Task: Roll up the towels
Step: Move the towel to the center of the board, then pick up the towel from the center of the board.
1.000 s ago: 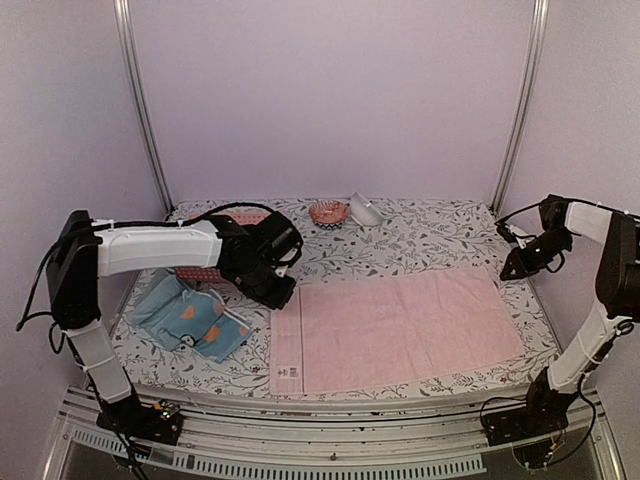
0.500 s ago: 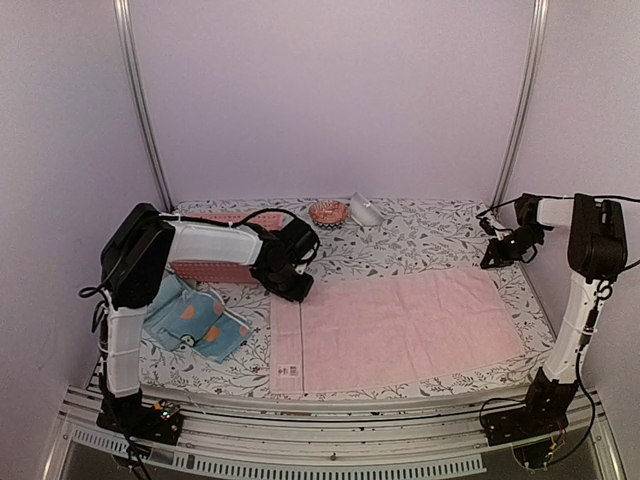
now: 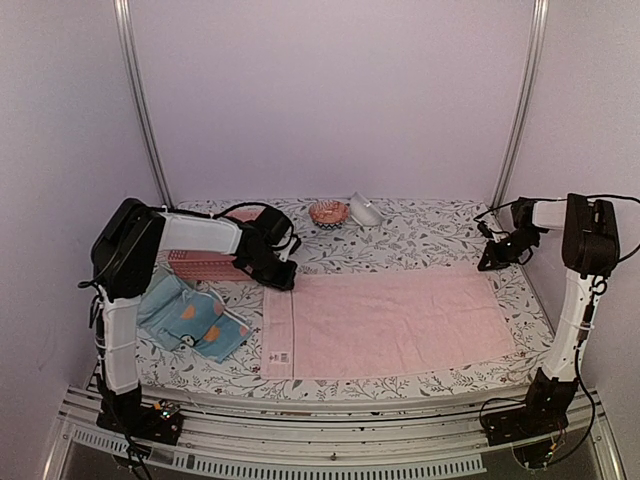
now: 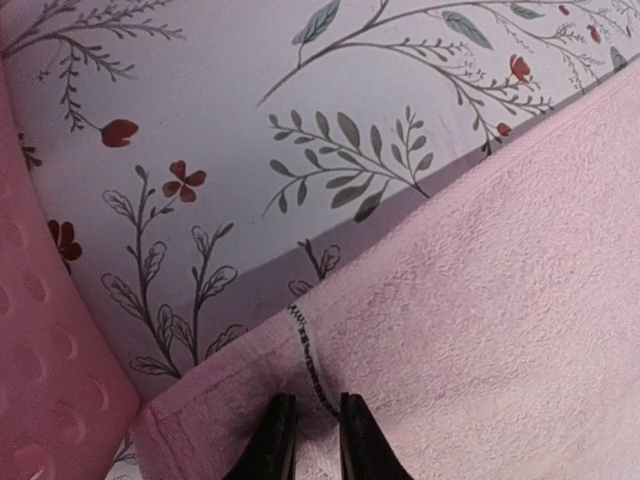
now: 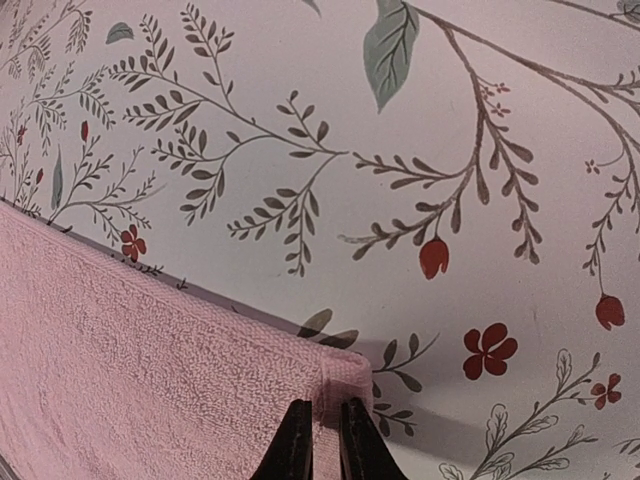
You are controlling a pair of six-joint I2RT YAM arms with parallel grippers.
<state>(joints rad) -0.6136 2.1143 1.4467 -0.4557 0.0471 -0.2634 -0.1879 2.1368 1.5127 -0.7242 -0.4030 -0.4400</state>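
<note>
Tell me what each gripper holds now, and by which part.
The left gripper is letting go of the pink towel near its far left corner, the right gripper pinches its far right corner.

Left side's pretty jammed: pink basket (image 3: 205,266) at the back, crumpled blue towel (image 3: 190,318) in front of it, left arm (image 3: 200,235) slung across over the basket. The middle's just the flat pink towel (image 3: 390,322), easy to pass over. The back strip of desk (image 3: 420,235) is open apart from a small bowl (image 3: 328,212) and a white thing (image 3: 365,210) beside it.

Pink towel (image 3: 390,322) spread flat, centre; blue patterned towel (image 3: 195,322) crumpled, left.
</note>
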